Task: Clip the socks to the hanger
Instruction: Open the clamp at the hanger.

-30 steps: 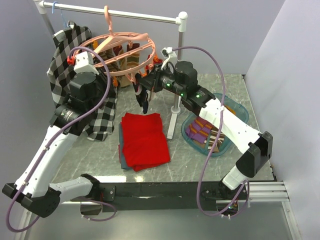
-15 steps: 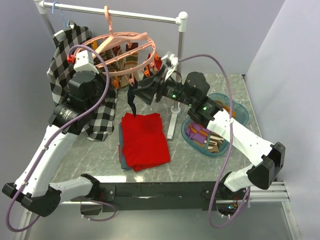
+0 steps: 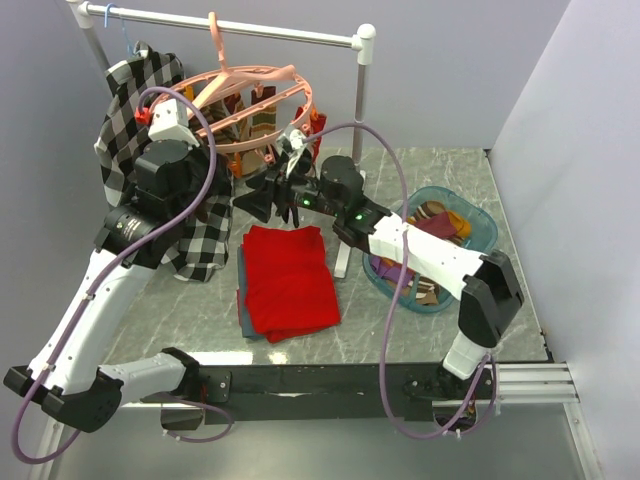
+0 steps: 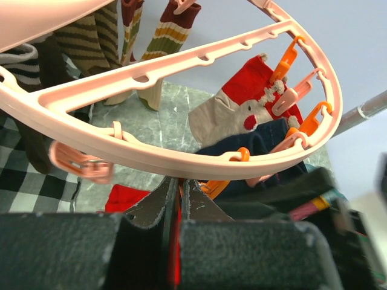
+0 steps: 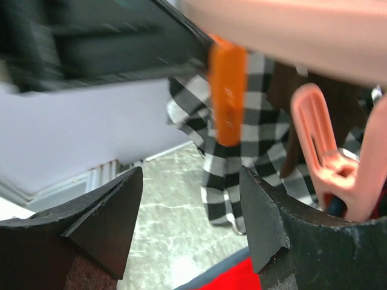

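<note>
The pink hanger (image 3: 300, 100) hangs from the white rail. Striped socks (image 3: 255, 125) are clipped to it. In the left wrist view a red and cream sock (image 4: 242, 103) and a navy sock (image 4: 266, 136) hang from orange clips on its ring (image 4: 181, 160). My left gripper (image 4: 179, 188) is shut just under that ring, beside an orange clip (image 4: 213, 187); nothing shows between its jaws. My right gripper (image 3: 257, 197) sits below the hanger's near rim. In its own view it (image 5: 190, 211) is open and empty, under an orange clip (image 5: 228, 90). More socks (image 3: 415, 265) lie in the teal basin.
A folded red cloth (image 3: 288, 280) lies on the table under the grippers. The checked shirt (image 3: 135, 110) hangs at the left. The rail's white post (image 3: 345, 240) stands between the cloth and the basin (image 3: 480, 225). A pink clip (image 5: 320, 139) dangles close to my right fingers.
My right gripper has swung left under the hanger and opened, and the dark sock it carried is no longer in it. My left jaws have closed.
</note>
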`<state>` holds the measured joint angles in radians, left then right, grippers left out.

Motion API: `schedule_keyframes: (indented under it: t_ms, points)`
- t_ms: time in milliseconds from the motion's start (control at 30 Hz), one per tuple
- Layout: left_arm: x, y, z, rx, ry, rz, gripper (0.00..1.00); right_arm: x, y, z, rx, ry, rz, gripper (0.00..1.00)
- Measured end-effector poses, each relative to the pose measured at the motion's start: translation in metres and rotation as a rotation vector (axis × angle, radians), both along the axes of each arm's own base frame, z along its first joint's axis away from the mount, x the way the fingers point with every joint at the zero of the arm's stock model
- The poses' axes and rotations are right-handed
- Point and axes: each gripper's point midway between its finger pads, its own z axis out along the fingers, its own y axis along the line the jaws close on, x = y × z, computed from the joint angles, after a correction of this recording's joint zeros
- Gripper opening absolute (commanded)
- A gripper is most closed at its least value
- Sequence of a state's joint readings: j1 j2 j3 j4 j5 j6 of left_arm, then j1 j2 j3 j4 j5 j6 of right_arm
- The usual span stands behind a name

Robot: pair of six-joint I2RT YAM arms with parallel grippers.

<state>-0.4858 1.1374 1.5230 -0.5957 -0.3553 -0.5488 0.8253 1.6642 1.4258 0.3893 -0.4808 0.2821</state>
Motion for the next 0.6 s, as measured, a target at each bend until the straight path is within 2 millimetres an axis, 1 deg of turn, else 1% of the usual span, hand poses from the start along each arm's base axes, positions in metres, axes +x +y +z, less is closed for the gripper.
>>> schedule_keyframes:
  t_ms: [67, 167, 300, 400, 433, 500, 533, 600]
  points:
    - [0.0, -0.001, 0.0, -0.009, 0.001, -0.002, 0.04, 0.005, 0.004, -0.01, -0.012, 0.013, -0.013, 0.71]
    - [-0.001, -0.004, 0.0, -0.023, 0.004, -0.013, 0.04, 0.011, 0.005, -0.012, -0.009, 0.014, -0.034, 0.69]
    - [-0.001, -0.005, 0.0, -0.033, 0.006, -0.02, 0.04, 0.015, 0.004, -0.001, 0.013, -0.005, -0.06, 0.64]
    - [-0.002, -0.006, 0.001, -0.041, 0.007, -0.022, 0.04, 0.018, 0.004, 0.007, 0.032, -0.02, -0.074, 0.54]
    - [-0.002, -0.007, 0.001, -0.044, 0.008, -0.024, 0.04, 0.019, 0.004, 0.01, 0.038, -0.027, -0.075, 0.46]
    - [-0.002, -0.008, 0.0, -0.046, 0.008, -0.028, 0.04, 0.019, 0.004, 0.014, 0.045, -0.034, -0.075, 0.33]
    - [-0.002, -0.008, 0.0, -0.047, 0.008, -0.029, 0.04, 0.02, 0.005, 0.015, 0.047, -0.036, -0.076, 0.23]
    - [-0.002, -0.008, 0.001, -0.049, 0.006, -0.031, 0.06, 0.02, 0.004, 0.015, 0.046, -0.039, -0.077, 0.14]
